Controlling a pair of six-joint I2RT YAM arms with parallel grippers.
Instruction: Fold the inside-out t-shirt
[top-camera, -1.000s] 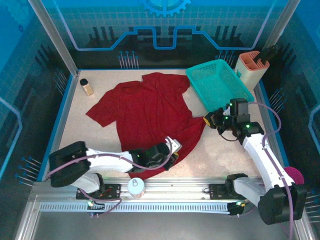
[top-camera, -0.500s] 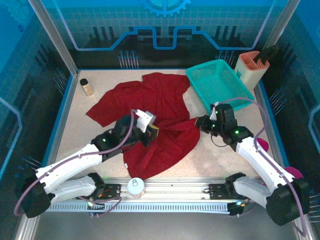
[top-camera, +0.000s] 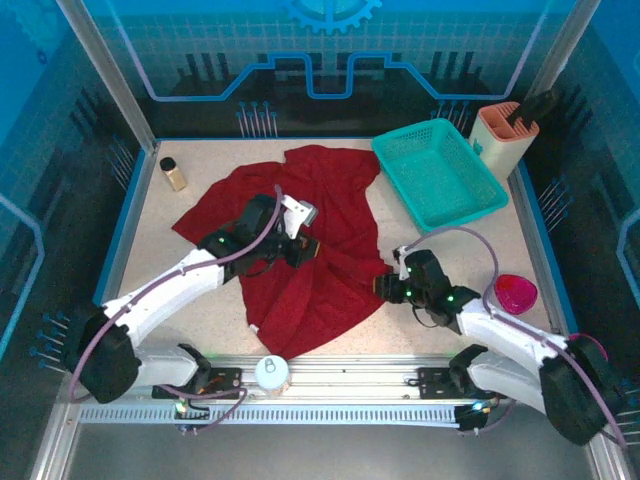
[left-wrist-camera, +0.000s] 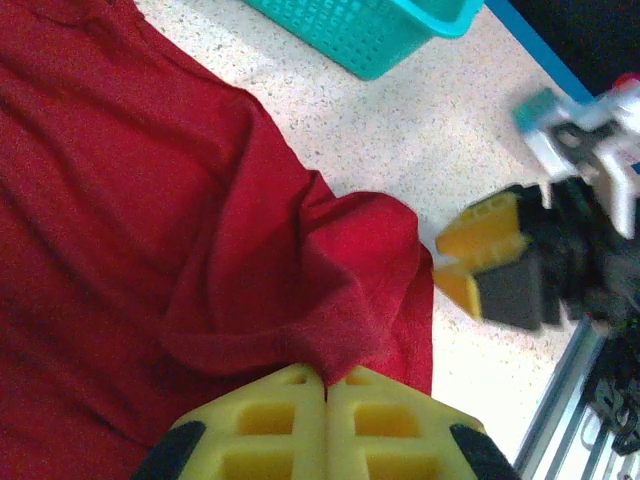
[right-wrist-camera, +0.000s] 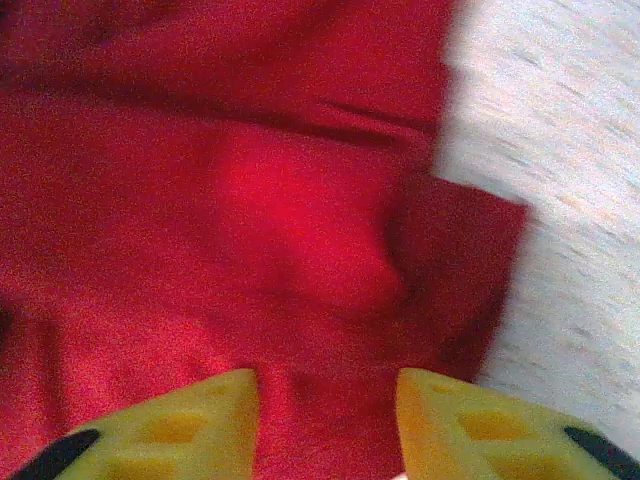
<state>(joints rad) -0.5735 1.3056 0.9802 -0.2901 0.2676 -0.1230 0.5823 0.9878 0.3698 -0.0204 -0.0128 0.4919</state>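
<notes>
Bare tabletop (top-camera: 450, 250) lies open behind the right pincer (top-camera: 383, 288), bounded farther off by the teal basket (top-camera: 438, 175) and a pink bowl (top-camera: 516, 293). Ahead of it the bunched red t-shirt (top-camera: 330, 190) and the left pincer (top-camera: 307, 246), closed on a fold, stand close. Past the left pincer's arm the tabletop runs free to a small bottle (top-camera: 174, 174).
</notes>
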